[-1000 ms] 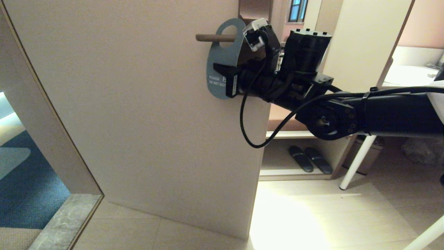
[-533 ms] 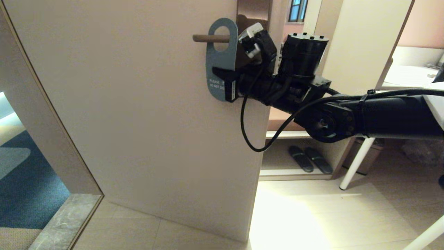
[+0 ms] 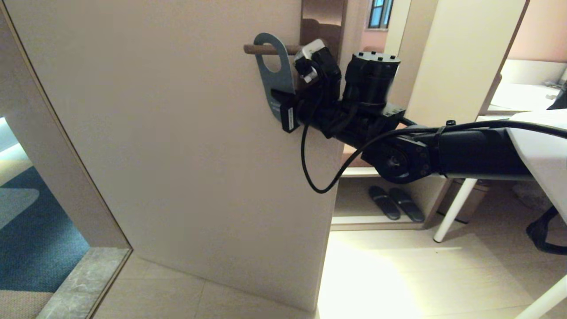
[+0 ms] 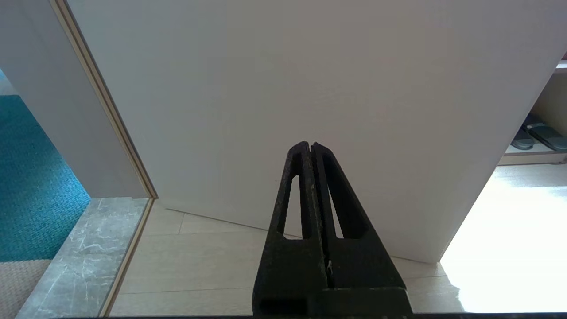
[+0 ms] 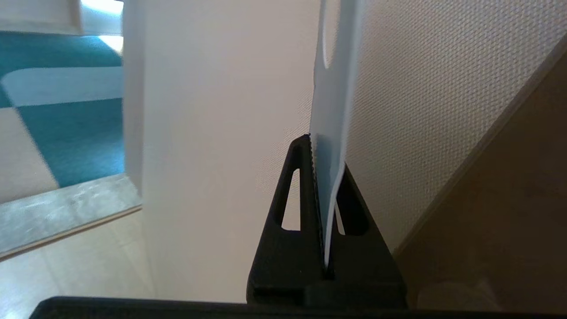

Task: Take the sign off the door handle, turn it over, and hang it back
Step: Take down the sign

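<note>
The sign [image 3: 271, 77] shows its slate-blue side, seen at a slant, and its large hole is threaded over the bronze door handle [image 3: 254, 49], a horizontal lever on a tall backplate [image 3: 322, 17]. My right gripper [image 3: 283, 108] is shut on the sign's lower part, just under the lever. In the right wrist view the sign [image 5: 332, 110] stands pinched between the two fingers of the right gripper [image 5: 328, 153]. My left gripper [image 4: 310, 145] is shut and empty, low before the door, out of the head view.
The pale door [image 3: 177, 155] stands ajar, its free edge by my right arm. Behind it are a low shelf with dark slippers [image 3: 394, 203], white table legs [image 3: 456, 208] and a tiled floor. A doorway with blue carpet [image 3: 35, 239] lies at left.
My right gripper has moved left and a little down with the sign. The sign has turned from nearly face-on to a slant and slid along the lever towards its free end.
</note>
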You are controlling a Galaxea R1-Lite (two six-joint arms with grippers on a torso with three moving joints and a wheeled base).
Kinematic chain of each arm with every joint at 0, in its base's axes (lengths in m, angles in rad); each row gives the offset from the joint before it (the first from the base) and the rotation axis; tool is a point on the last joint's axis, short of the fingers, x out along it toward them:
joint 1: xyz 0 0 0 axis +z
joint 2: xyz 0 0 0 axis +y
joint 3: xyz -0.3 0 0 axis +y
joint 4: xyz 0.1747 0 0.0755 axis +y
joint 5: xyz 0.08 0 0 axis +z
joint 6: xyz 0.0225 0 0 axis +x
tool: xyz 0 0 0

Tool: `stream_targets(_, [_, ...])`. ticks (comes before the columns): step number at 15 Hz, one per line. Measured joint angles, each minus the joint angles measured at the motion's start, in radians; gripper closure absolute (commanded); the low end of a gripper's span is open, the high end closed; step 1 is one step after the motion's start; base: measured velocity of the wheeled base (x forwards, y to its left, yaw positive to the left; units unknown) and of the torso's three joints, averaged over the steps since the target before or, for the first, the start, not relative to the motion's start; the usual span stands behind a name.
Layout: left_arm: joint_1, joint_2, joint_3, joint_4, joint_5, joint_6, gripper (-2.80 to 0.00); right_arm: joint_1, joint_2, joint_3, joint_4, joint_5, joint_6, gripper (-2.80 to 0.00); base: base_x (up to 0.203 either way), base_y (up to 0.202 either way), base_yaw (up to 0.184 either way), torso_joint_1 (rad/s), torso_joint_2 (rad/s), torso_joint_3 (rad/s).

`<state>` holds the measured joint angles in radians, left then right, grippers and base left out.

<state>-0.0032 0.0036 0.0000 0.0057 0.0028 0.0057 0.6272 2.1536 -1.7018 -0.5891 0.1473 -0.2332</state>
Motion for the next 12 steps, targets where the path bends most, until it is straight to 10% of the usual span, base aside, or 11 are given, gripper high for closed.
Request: stream_targets(12, [0.0, 0.0, 0.0, 0.0, 0.0, 0.0, 0.0, 0.015, 0.052, -0.112, 0.001, -0.055, 0.0, 0.0, 0.0, 0.0, 0.0, 0.0, 0.0, 0.0])
